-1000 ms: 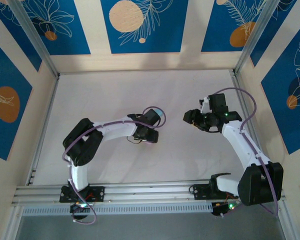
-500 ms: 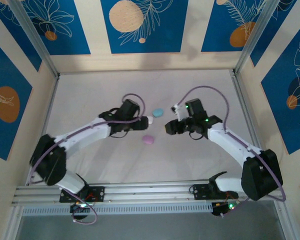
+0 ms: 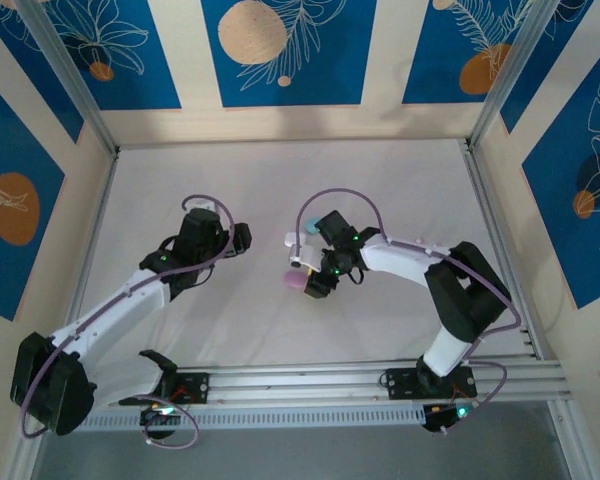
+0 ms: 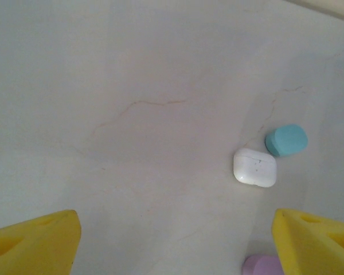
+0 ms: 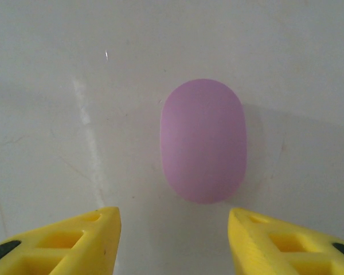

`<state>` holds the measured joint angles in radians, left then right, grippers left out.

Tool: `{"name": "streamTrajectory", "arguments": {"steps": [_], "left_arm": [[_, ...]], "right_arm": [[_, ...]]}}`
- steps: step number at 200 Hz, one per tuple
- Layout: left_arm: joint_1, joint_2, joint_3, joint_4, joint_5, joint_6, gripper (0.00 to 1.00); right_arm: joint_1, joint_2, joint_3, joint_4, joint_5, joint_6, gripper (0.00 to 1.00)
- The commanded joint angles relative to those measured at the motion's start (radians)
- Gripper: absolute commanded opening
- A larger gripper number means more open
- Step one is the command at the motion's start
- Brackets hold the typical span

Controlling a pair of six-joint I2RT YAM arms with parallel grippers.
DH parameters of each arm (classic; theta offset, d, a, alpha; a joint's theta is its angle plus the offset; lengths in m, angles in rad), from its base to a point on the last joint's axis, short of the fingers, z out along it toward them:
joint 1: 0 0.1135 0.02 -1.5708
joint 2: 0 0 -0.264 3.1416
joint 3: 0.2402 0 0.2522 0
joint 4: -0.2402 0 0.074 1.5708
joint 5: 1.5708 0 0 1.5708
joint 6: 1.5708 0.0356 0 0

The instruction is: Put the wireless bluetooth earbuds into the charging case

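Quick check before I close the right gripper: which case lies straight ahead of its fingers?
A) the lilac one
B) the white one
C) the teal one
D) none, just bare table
A: in the right wrist view the lilac case lies on the table just beyond the open right gripper, in line with the gap and not gripped. The white case and teal case lie side by side in the left wrist view.

From above, mid-table (image 3: 230, 330): nearest case (image 3: 296, 283) sits just ahead of the right gripper (image 5: 172, 215), middle case (image 4: 255, 167) at 12 o'clock from it, farthest case (image 4: 286, 140) just beside that one, at 1 o'clock.
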<state>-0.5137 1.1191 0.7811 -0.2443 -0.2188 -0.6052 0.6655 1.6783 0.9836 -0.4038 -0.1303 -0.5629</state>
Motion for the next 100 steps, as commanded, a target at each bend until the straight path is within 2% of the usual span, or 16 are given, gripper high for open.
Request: {"name": "streamTrajectory", "arguments": {"steps": [1,51,70,100], "left_arm": [[0.014,-0.041,-0.030,0.053,-0.050,0.052,0.86],[0.024,-0.045,-0.039,0.062,-0.054,0.090,0.87],[0.028,-0.039,-0.040,0.066,-0.051,0.093,0.87],[0.030,-0.032,-0.041,0.069,-0.048,0.094,0.87]], "right_arm": [[0.013,0.035,0.056,0.006,-0.032,-0.081,0.53],[0.023,0.125,0.107,0.014,0.005,-0.093,0.53],[0.026,0.145,0.127,-0.017,-0.014,-0.103,0.50],[0.032,0.171,0.130,-0.011,0.021,-0.104,0.47]]}}
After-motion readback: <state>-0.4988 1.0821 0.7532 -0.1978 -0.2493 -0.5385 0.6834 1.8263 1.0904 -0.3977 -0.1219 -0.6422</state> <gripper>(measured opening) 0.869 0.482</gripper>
